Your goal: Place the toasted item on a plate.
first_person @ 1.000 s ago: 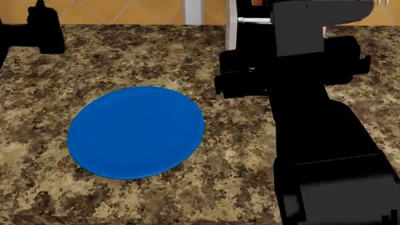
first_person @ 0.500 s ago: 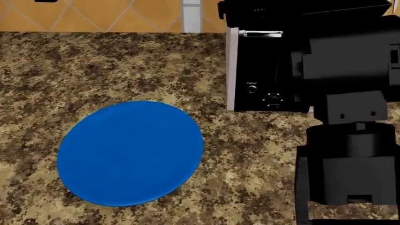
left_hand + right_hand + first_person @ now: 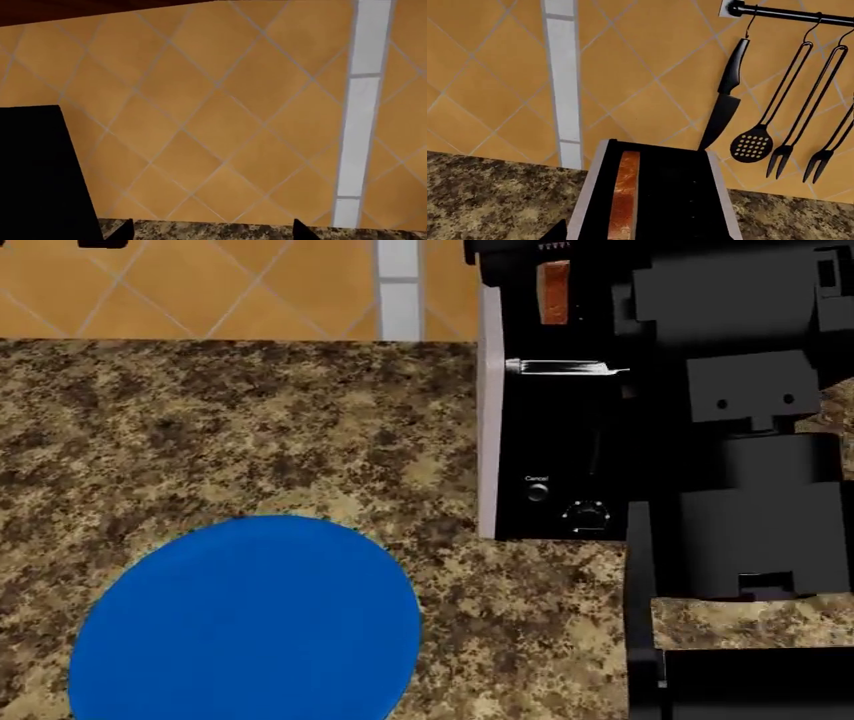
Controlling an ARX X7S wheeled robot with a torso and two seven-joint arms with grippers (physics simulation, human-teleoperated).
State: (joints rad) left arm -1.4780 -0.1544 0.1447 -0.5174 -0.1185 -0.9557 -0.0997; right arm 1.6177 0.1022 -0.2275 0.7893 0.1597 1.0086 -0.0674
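Head view tilting up: toast (image 3: 554, 292) now showing in toaster (image 3: 550, 450) slot, blue plate (image 3: 247, 625) sliding below-left of toaster. Right gripper approaching toaster, grip state unclear. Left gripper barely in view.

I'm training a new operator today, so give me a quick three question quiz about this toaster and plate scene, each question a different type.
1. True or false: the toast already lies on the blue plate.
2. Multiple choice: on the head view, the toaster stands where relative to the plate? A) to its left, B) to its right and farther back, C) on top of it.
3. Fill in: the utensils on the wall rail above the toaster include a slotted spoon, two forks and a ____.

Key:
1. False; it stands upright in the toaster slot.
2. B.
3. Knife.
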